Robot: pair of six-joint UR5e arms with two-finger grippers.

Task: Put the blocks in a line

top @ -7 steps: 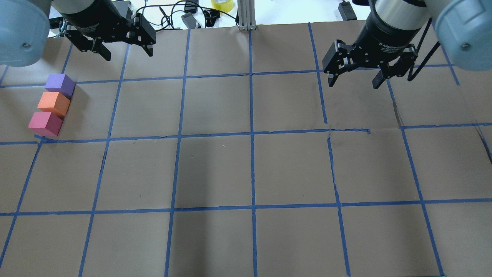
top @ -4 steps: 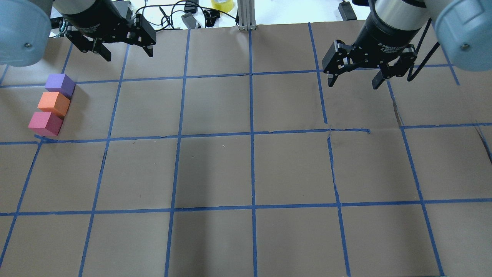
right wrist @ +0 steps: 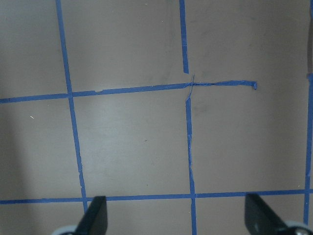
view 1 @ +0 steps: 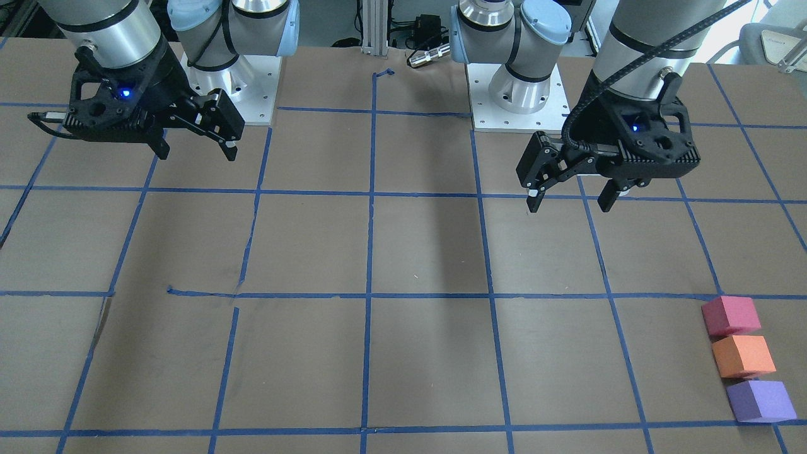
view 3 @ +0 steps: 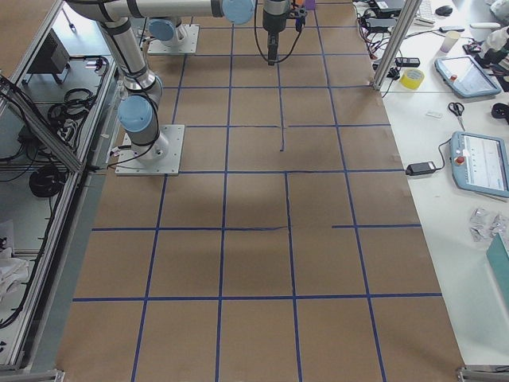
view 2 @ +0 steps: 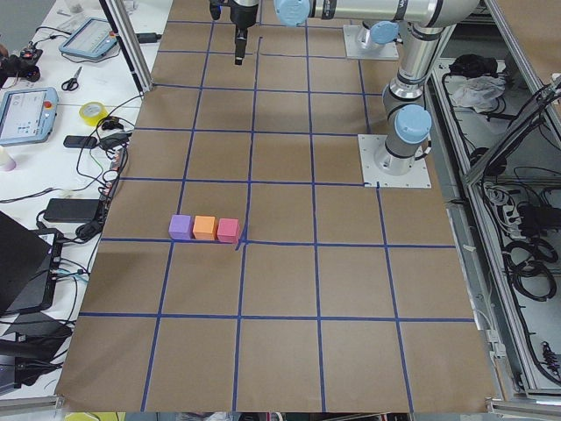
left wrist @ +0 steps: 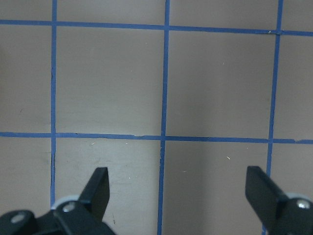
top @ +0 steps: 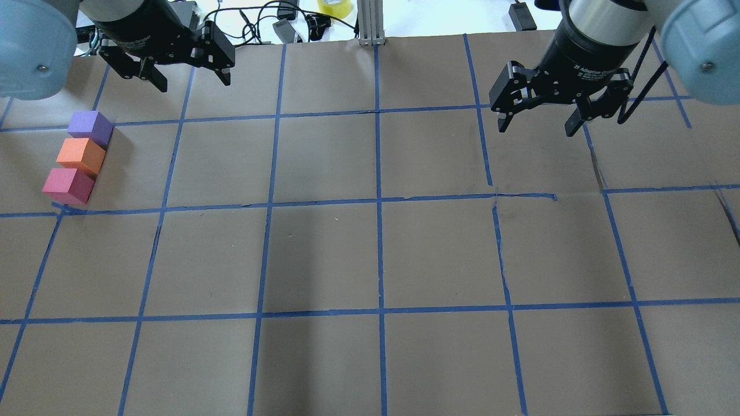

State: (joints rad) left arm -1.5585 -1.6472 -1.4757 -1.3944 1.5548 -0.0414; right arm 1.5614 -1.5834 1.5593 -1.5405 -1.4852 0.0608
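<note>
Three blocks lie touching in a straight row at the table's left edge: purple (top: 89,127), orange (top: 81,155) and pinkish-red (top: 68,185). The front-facing view shows the same row at the lower right: pinkish-red (view 1: 731,315), orange (view 1: 743,355), purple (view 1: 760,401). My left gripper (top: 193,84) hangs open and empty above the table, beyond and to the right of the purple block. My right gripper (top: 536,129) is open and empty over the far right part of the table. Both wrist views hold only brown paper and blue tape lines between spread fingers.
The table is brown paper with a blue tape grid (top: 378,202). An aluminium post (top: 370,23), cables and a yellow tape roll (top: 334,7) sit along the far edge. The two robot bases (view 1: 517,94) stand at the near edge. A side table carries tablets (view 2: 26,114).
My right gripper has shifted slightly to the right in the overhead view, still open. The left gripper and the three blocks have not moved.
</note>
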